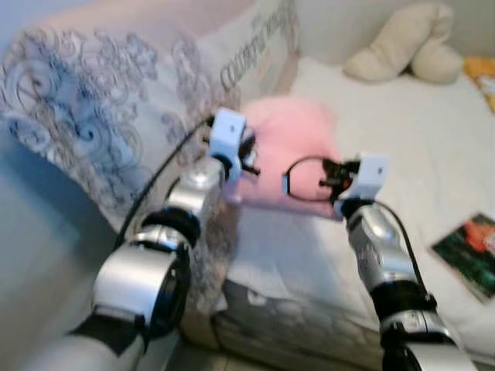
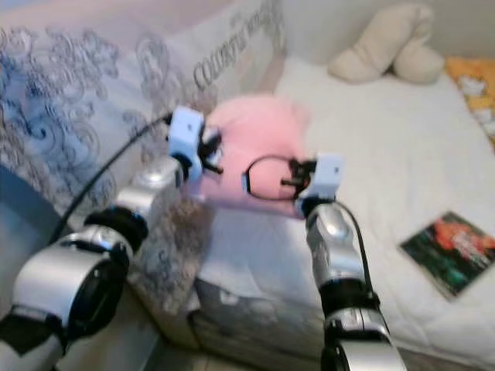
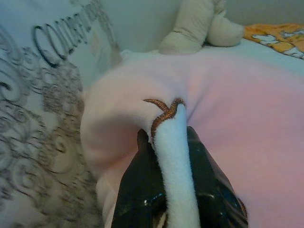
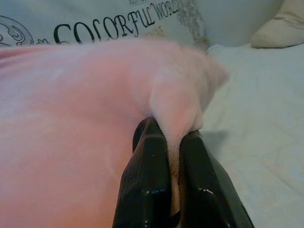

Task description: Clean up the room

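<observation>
A soft, fuzzy pink cushion [image 1: 290, 151] sits on the white bed [image 1: 387, 131], right next to a big pillow [image 1: 93, 108] with grey swirls and printed letters. Both grippers hold it. The left gripper [image 3: 166, 156] pinches a white fluffy flap with a brown stitched line on it, squeezed tight between its two shiny black fingers [image 3: 137, 190]. The right gripper [image 4: 173, 156] pinches a fold of the pink fuzz at the cushion's other side, its fingers [image 4: 147, 185] pressed close on the cloth. A cream stuffed toy [image 1: 406, 42], round and lumpy, lies far back on the bed. A flat book [image 1: 472, 255] with a red and green cover lies on the sheet to the right. The heads-up views are a bit blurry.
</observation>
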`<state>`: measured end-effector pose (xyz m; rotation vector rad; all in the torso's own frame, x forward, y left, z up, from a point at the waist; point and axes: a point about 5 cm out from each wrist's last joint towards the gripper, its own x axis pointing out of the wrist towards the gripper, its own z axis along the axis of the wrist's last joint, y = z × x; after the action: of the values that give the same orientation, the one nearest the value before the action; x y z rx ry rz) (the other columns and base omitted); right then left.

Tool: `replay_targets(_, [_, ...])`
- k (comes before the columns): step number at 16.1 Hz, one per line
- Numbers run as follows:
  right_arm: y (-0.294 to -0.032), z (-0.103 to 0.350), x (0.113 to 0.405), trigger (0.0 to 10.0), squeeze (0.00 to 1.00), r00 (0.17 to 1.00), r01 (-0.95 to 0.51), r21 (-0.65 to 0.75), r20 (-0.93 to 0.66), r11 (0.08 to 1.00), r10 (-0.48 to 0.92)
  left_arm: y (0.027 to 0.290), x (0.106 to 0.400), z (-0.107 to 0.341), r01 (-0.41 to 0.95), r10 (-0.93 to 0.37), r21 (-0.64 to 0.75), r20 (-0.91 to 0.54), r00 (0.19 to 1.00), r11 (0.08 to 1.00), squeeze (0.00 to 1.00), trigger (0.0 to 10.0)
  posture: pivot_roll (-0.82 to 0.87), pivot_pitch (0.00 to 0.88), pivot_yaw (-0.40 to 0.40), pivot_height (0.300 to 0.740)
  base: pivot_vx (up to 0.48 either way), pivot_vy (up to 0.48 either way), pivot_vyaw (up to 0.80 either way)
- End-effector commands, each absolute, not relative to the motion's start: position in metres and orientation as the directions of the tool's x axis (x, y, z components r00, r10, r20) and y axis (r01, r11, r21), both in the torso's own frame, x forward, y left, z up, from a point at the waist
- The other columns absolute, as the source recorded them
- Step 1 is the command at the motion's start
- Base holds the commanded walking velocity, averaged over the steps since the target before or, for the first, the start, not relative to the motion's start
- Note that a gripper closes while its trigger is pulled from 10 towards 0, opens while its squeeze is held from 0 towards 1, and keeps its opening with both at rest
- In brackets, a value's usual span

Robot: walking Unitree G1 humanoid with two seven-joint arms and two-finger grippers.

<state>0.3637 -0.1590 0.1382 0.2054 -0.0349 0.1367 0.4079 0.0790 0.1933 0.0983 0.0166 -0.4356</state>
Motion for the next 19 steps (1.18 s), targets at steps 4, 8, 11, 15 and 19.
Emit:
replay_targets(4, [-0.180, 0.140, 0.366, 10.0, 0.00, 0.996, -0.089, 0.160, 0.035, 0.983, 0.084, 0.073, 0.411, 0.205, 0.402, -0.403, 0.099, -0.008, 0.915, 0.910, 0.00, 10.0, 0.03, 0.093, 0.054, 0.740, 0.446, 0.000, 0.00])
replay_targets(8, [-0.167, 0.115, 0.371, 10.0, 0.00, 0.983, -0.147, 0.127, -0.092, 0.981, 0.159, 0.078, 0.408, 0.187, 0.310, -0.303, 0.165, -0.064, 0.951, 0.936, 0.00, 10.0, 0.04, 0.304, 0.011, 0.740, 0.211, 0.000, 0.00])
replay_targets(11, [-0.144, 0.076, 0.358, 10.0, 0.00, 0.946, -0.164, 0.139, -0.257, 0.977, 0.196, 0.092, 0.399, 0.152, 0.230, -0.213, 0.108, -0.148, 0.966, 0.967, 0.00, 10.0, 0.06, 0.355, 0.000, 0.740, 0.000, 0.000, 0.00])
replay_targets(15, [-0.141, 0.063, 0.352, 10.0, 0.00, 0.926, -0.169, 0.112, -0.321, 0.979, 0.197, 0.079, 0.390, 0.131, 0.219, -0.221, -0.035, -0.210, 0.952, 0.975, 0.00, 10.0, 0.06, 0.354, -0.016, 0.740, 0.000, 0.000, 0.00])
replay_targets(19, [-0.158, 0.078, 0.360, 10.0, 0.00, 0.953, -0.123, 0.107, -0.264, 0.987, 0.148, 0.065, 0.391, 0.142, 0.246, -0.260, -0.102, -0.164, 0.952, 0.964, 0.00, 10.0, 0.05, 0.332, -0.021, 0.740, 0.000, 0.000, 0.00])
